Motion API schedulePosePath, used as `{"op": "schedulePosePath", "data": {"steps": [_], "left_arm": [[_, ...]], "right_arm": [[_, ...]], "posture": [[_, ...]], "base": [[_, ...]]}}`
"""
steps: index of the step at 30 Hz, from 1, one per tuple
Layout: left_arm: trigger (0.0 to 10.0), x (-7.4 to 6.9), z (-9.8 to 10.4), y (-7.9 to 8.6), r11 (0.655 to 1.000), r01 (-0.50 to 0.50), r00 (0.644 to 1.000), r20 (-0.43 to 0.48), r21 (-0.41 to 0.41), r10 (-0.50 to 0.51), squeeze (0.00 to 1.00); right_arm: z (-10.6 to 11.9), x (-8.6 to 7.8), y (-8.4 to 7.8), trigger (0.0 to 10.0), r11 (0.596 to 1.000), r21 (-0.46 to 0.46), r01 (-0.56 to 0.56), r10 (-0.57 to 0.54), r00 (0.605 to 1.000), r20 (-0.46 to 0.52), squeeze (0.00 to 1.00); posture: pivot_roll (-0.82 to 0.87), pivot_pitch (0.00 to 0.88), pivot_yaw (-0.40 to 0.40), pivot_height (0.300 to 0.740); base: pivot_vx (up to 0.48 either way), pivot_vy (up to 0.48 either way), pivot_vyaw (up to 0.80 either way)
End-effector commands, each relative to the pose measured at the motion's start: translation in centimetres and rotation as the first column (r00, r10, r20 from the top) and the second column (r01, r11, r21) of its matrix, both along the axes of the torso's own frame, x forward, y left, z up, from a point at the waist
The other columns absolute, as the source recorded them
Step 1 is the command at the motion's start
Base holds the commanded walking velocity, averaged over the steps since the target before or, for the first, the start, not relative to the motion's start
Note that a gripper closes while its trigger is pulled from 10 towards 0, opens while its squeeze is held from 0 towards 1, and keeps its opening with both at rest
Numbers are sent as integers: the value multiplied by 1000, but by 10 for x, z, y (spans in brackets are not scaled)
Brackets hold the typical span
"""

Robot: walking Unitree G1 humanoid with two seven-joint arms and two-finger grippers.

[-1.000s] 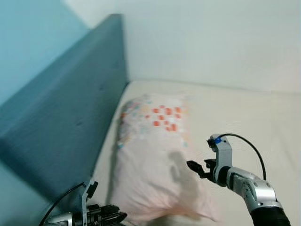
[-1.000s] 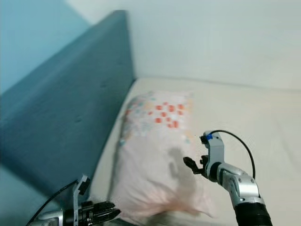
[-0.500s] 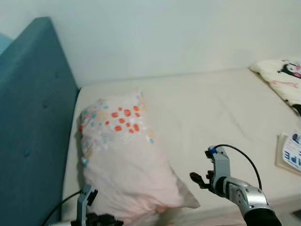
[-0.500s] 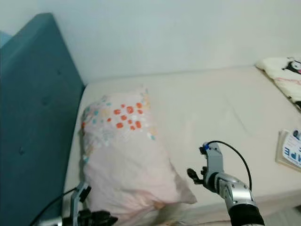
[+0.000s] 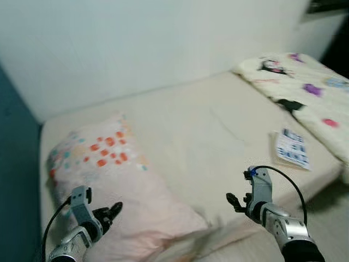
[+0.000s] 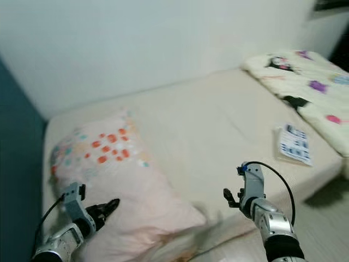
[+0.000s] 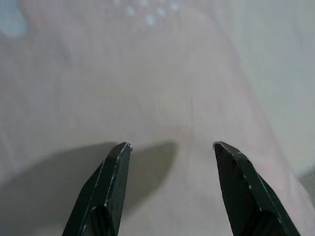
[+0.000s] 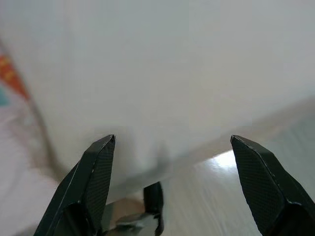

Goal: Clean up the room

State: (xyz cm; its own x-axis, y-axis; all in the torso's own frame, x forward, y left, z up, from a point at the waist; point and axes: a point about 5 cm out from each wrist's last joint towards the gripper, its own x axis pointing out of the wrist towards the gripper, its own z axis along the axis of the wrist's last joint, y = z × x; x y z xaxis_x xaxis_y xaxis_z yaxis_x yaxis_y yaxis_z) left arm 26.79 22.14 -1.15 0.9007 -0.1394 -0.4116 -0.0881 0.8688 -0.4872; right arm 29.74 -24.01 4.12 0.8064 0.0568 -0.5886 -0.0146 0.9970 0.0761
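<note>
A pale pink pillow [image 5: 109, 180] with orange and blue dots lies at the left end of the cream bed [image 5: 207, 125]. My left gripper [image 5: 113, 210] hovers open just above the pillow's near part, and the left wrist view has its fingers [image 7: 115, 167] spread over the pink cloth [image 7: 162, 88]. Open too, my right gripper [image 5: 231, 200] hangs at the bed's front edge, right of the pillow's corner. A white booklet with blue print [image 5: 292, 148] lies flat near the bed's right front corner. A cream blanket with cartoon prints [image 5: 305, 87] is bunched at the right end.
A teal headboard [image 6: 16, 125] stands at the far left. A white wall [image 5: 152, 38] runs behind the bed. Light floor [image 5: 332, 210] lies past the bed's right front corner, and the right wrist view takes in the bed's side and floor [image 8: 236, 196].
The camera has swung right: the headboard slid out to the left, the blanket and booklet came into view. My left gripper has moved over the pillow. The right gripper has shifted and come down a little.
</note>
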Motion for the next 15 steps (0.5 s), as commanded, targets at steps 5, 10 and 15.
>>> {"op": "schedulePosePath", "data": {"steps": [5, 10, 15], "left_arm": [[10000, -5, -7, 12, 977, -209, 974, -80, 52, 212, 0], [10000, -7, -6, 24, 938, -307, 940, -102, 160, 325, 0], [10000, -14, -5, 45, 844, -452, 857, -121, 288, 500, 0]], "right_arm": [[-2, 1, 0, 10000, 1000, -4, 17, -17, 1000, 24, 0], [3, 6, 1, 10000, 1000, 3, 19, -19, 998, 59, 0], [8, 9, 4, 10000, 1000, 9, -7, 6, 995, 96, 0]], "posture": [[-61, 130, 32, 740], [-61, 133, 31, 740], [-67, 128, 29, 740]], "base": [[0, 0, -454], [0, 0, 0], [0, 0, 0]]}}
